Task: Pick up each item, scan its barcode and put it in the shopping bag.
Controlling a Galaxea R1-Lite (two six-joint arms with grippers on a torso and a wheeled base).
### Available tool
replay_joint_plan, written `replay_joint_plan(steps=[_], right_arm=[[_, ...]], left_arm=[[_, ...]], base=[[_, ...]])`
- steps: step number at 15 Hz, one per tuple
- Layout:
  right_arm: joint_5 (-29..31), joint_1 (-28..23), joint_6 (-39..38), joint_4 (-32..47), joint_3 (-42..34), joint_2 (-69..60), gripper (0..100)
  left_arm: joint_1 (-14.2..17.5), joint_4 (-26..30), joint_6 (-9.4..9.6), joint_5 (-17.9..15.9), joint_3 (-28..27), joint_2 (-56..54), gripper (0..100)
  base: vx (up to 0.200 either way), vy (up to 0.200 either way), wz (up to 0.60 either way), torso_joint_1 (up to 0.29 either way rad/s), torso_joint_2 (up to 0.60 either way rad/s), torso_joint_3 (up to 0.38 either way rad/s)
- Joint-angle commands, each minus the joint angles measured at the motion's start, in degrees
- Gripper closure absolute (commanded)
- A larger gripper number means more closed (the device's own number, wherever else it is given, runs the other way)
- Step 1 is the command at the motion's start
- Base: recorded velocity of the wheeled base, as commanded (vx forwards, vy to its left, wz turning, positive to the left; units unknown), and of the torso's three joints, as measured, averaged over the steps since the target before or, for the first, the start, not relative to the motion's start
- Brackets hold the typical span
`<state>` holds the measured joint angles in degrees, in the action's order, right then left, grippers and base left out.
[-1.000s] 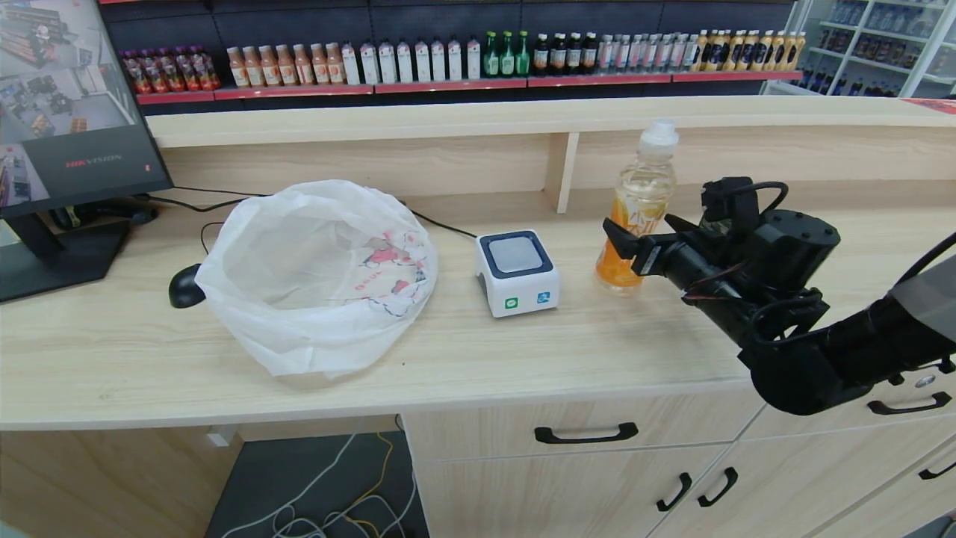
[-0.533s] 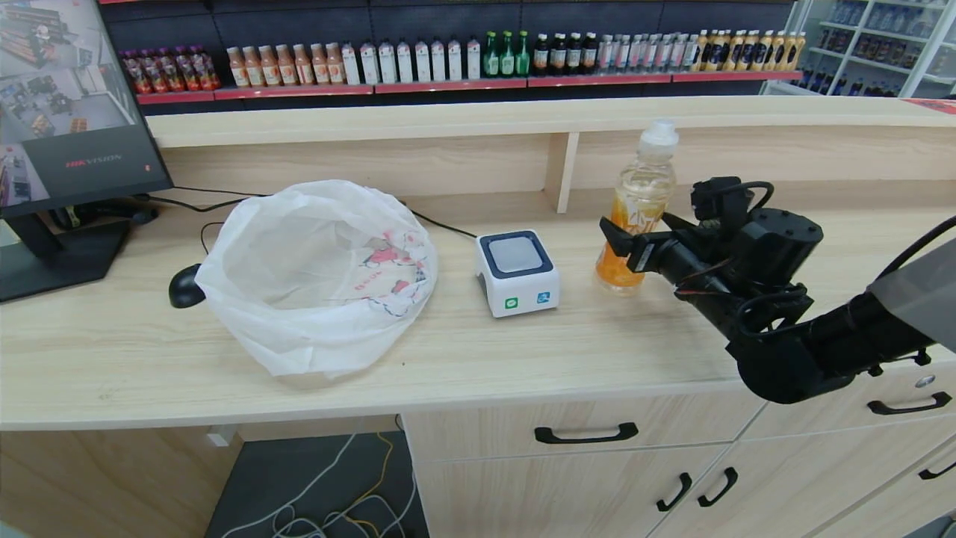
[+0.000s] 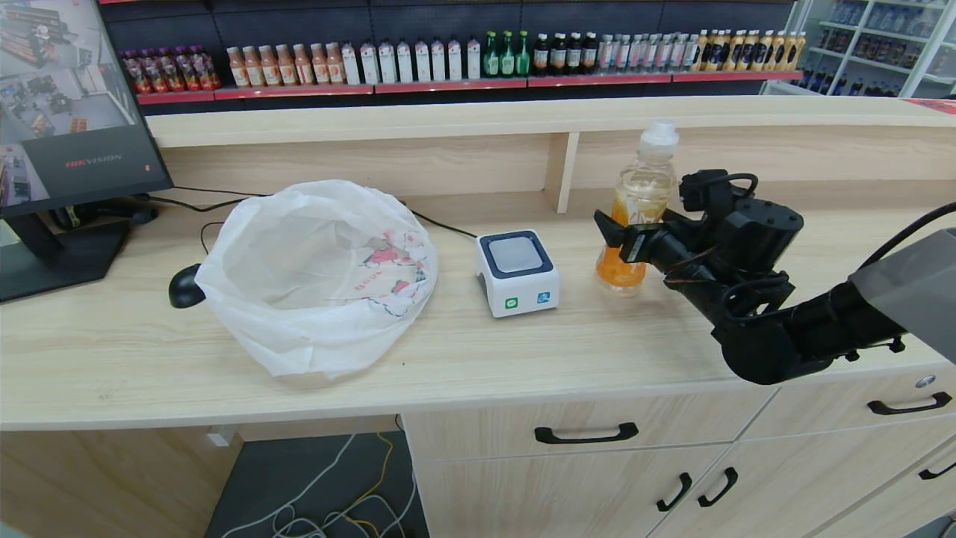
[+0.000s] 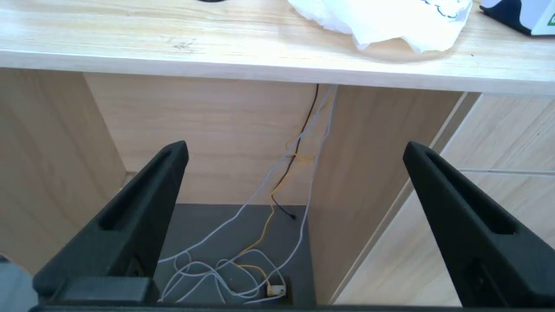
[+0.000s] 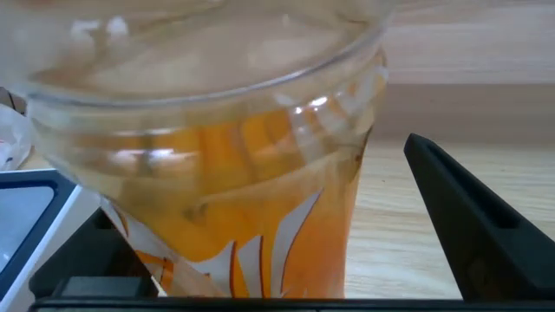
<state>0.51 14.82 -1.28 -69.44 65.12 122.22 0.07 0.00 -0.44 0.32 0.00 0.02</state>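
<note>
An orange drink bottle (image 3: 636,217) with a white cap stands upright on the wooden counter (image 3: 463,351), right of the white barcode scanner (image 3: 517,270). My right gripper (image 3: 635,233) is open at the bottle's lower half, one finger on each side of it. In the right wrist view the bottle (image 5: 234,165) sits close between the fingers (image 5: 473,230), with the scanner (image 5: 26,204) at the edge. The white shopping bag (image 3: 317,273) lies open left of the scanner. My left gripper (image 4: 295,208) is open in front of the counter edge, facing the cables underneath.
A monitor (image 3: 67,112) and a black mouse (image 3: 185,288) are at the counter's left. A raised wooden ledge (image 3: 523,119) runs along the back, with a divider behind the scanner. Drawers (image 3: 586,433) lie below the front edge. Shelves of bottles (image 3: 463,60) stand far behind.
My right arm has moved forward and left, bringing its open fingers from just beside the bottle to either side of it. Bottle, scanner and bag have stayed put.
</note>
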Motion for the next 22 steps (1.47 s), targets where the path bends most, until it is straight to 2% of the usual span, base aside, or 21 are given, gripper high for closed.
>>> replay_joint_plan(steps=[1,6,7,22], right_arm=[[0.02,0.03,-0.04,0.0,0.36,0.12,0],[0.02,0.12,-0.04,0.0,0.44,0.03,0],[0.02,0.21,-0.04,0.0,0.44,0.03,100],[-2.01,0.47,-0.57,0.27,1.24,-2.87,100]], left_arm=[[0.01,0.0,0.0,0.03,0.0,-0.02,0],[0.01,0.09,-0.09,0.03,0.0,-0.02,0],[0.01,0.0,0.0,0.03,0.0,-0.02,0],[0.01,0.09,0.0,0.03,0.0,-0.02,0]], base=[[0.0,0.0,0.0,0.0,0.0,0.0],[0.0,0.0,0.0,0.0,0.0,0.0],[0.0,0.0,0.0,0.0,0.0,0.0],[0.0,0.0,0.0,0.0,0.0,0.0]])
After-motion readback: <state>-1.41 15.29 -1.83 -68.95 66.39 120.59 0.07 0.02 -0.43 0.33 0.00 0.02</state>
